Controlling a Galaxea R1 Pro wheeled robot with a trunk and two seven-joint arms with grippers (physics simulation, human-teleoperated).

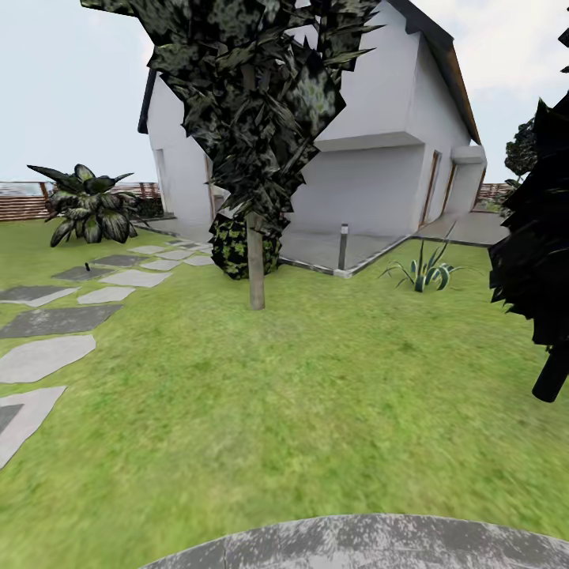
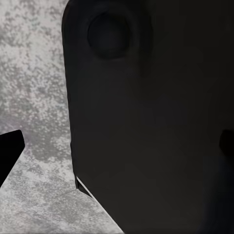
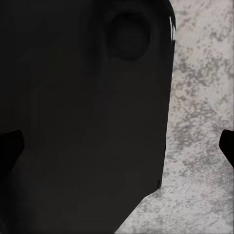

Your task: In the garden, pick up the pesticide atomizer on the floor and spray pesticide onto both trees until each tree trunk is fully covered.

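One tree point(image 1: 253, 95) with jagged dark green foliage stands mid-lawn in the head view, in front of the white house. Its pale grey-brown tree trunk point(image 1: 255, 273) rises straight from the grass floor point(image 1: 300, 379), several metres ahead of me. On a far stone slab at the left stands a tiny dark upright thing point(image 1: 85, 267), too small to identify, so I cannot place the pesticide atomizer. My left gripper point(image 2: 117, 146) and right gripper point(image 3: 117, 146) are tucked against my black body, each with its fingertips point(image 2: 9, 151) point(image 3: 226, 146) wide apart and nothing held.
An all-black tree with a black trunk point(image 1: 551, 379) crowds the right edge. Grey stepping stones point(image 1: 47, 356) run along the left toward the house point(image 1: 363, 182). A round bush point(image 1: 233, 246), a short post point(image 1: 343, 246), a spiky plant point(image 1: 423, 273) and a brown fence point(image 1: 20, 207) lie beyond. A grey slab point(image 1: 356, 545) lies under me.
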